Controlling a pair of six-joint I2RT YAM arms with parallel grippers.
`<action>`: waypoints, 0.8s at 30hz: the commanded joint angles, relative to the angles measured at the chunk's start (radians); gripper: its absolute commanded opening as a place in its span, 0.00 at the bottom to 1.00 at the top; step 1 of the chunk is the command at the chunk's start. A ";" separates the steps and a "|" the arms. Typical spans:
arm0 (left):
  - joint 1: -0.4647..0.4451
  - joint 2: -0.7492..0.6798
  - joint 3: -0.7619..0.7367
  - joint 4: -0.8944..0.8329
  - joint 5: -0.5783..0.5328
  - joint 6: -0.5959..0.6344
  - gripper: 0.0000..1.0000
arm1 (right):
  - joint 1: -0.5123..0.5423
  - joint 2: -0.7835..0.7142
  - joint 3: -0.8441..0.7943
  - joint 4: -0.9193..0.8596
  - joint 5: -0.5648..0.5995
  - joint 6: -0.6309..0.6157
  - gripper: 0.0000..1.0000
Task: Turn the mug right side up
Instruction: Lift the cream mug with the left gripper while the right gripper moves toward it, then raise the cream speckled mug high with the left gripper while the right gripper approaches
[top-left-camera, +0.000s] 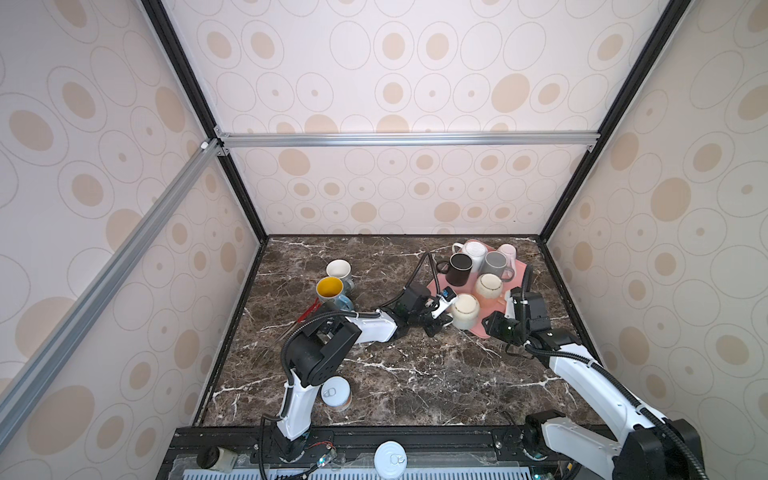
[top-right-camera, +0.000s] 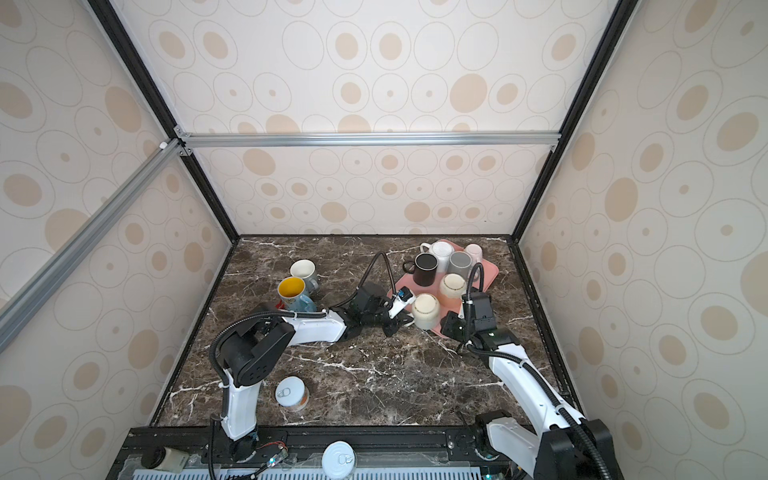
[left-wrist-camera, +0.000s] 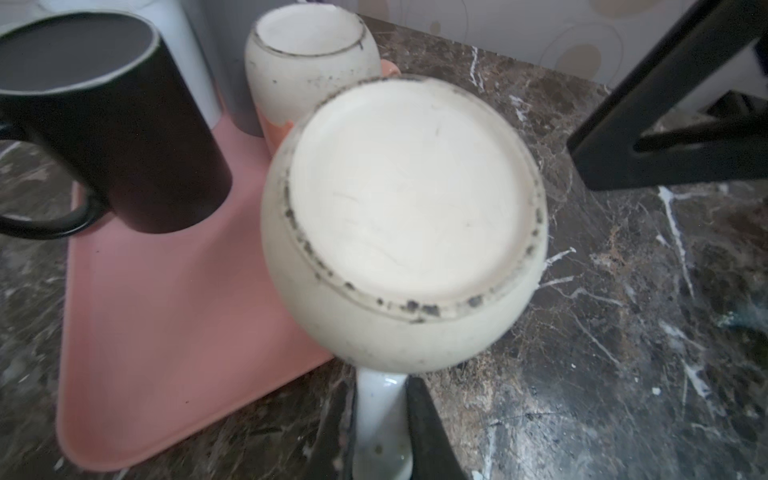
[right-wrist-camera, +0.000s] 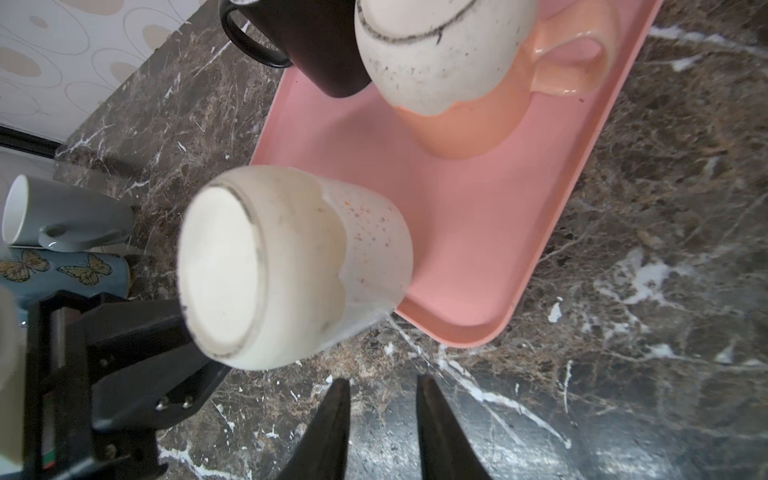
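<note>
Left wrist view, outstretched left gripper (left-wrist-camera: 382, 401) pinching inverted mug (left-wrist-camera: 407, 199) handle

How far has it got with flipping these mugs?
Done: grey mug and yellow-lined mug already stand upright. In hand: left gripper clamps the speckled mug by its handle, base up, at the edge of the pink tray; right gripper hovers open. Left: flipping it.

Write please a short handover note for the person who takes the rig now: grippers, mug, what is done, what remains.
Left gripper: shut on the handle of the cream mug.
Right gripper: open, empty, over the table beside the pink tray.
Mug: base up, tilted, at the tray's near corner.
Done: handle gripped.
To do: turn the mug over, set it down mouth up, release.
</note>
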 joint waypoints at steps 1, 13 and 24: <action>0.034 -0.083 -0.032 0.308 -0.015 -0.186 0.00 | -0.002 -0.002 -0.035 0.088 -0.018 0.048 0.30; 0.088 -0.085 -0.148 0.688 -0.052 -0.577 0.00 | -0.002 -0.072 -0.114 0.317 -0.201 0.157 0.35; 0.095 -0.138 -0.148 0.751 -0.060 -0.730 0.00 | 0.001 -0.054 -0.204 0.733 -0.368 0.299 0.39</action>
